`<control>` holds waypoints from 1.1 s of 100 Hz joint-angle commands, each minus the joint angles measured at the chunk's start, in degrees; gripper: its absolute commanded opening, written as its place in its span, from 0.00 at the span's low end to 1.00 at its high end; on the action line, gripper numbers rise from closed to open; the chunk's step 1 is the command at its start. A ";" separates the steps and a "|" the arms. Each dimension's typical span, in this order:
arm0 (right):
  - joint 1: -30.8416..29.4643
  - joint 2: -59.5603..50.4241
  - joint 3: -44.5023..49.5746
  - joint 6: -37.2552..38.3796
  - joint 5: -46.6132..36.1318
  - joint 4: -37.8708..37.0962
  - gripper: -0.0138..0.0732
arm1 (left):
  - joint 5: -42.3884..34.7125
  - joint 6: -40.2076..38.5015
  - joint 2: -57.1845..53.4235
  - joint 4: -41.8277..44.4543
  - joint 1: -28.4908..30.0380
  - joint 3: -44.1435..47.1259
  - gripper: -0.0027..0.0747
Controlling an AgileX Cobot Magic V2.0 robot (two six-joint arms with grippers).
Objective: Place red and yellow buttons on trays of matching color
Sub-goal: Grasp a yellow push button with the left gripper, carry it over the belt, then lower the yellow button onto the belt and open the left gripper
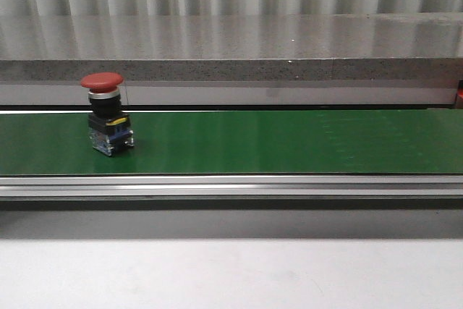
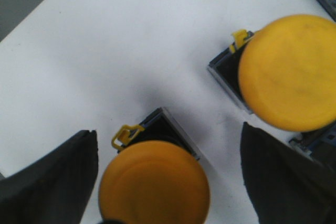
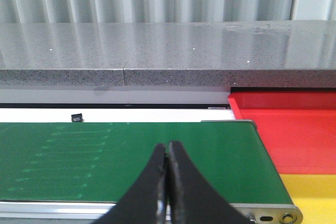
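Red button (image 1: 107, 115) stood upright on green belt (image 1: 289, 142), left end; it looked rigid and top-heavy w/ a slick cap, so likely best gripped at the square base. L gripper (image 2: 168, 182) was spread over a yellow button (image 2: 154, 184); R gripper (image 3: 168, 182) was pressed together, empty, near red tray (image 3: 294, 129).

A: The green belt (image 1: 253, 142) looked matt and faintly textured; its front rail (image 1: 231, 186) was brushed metal, dully shining.

B: And the red button (image 1: 102, 81)? Smooth plastic, matt cap; the yellow caps (image 2: 287, 72) were smooth plastic with a soft sheen.

A: The grey ledge (image 1: 239, 37) looked like polished speckled stone, glossy on top; the white tabletop (image 2: 131, 40) was smooth and matt.
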 commanded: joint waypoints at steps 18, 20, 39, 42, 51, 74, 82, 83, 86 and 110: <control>-0.02 -0.80 0.14 -0.08 -4.61 -0.68 0.08 | -0.41 -1.39 -2.79 0.12 0.18 -1.57 0.25; -0.02 -0.80 0.14 -0.08 -4.61 -0.68 0.08 | -0.29 -1.39 -3.11 0.12 0.18 -1.57 0.20; -0.02 -0.80 0.14 -0.08 -4.61 -0.68 0.08 | 1.04 -1.39 -8.68 0.12 0.18 -1.57 0.01; -0.02 -0.80 0.14 -0.08 -4.61 -0.68 0.08 | 1.29 -1.39 -10.04 0.12 0.18 -1.57 0.01; -0.02 -0.80 0.14 -0.08 -4.61 -0.68 0.08 | 1.83 -1.39 -13.83 0.12 -0.33 -1.57 0.01; -0.02 -0.80 0.14 -0.08 -4.61 -0.68 0.08 | 2.22 -1.16 -24.23 0.10 -7.40 -2.08 0.01; -0.02 -0.80 0.14 -0.08 -4.61 -0.68 0.08 | 3.35 1.94 -25.54 0.10 -11.80 -4.01 0.01; -0.02 -0.80 0.14 -0.08 -4.61 -0.68 0.08 | 3.60 2.16 -25.52 0.10 -12.21 -4.26 0.01; -0.02 -0.80 0.14 -0.08 -4.61 -0.68 0.08 | 4.63 3.19 -25.52 0.10 -14.33 -5.68 0.01; -0.02 -0.80 0.14 -0.08 -4.61 -0.68 0.08 | 9.09 4.69 -19.41 0.10 -26.65 -14.80 0.01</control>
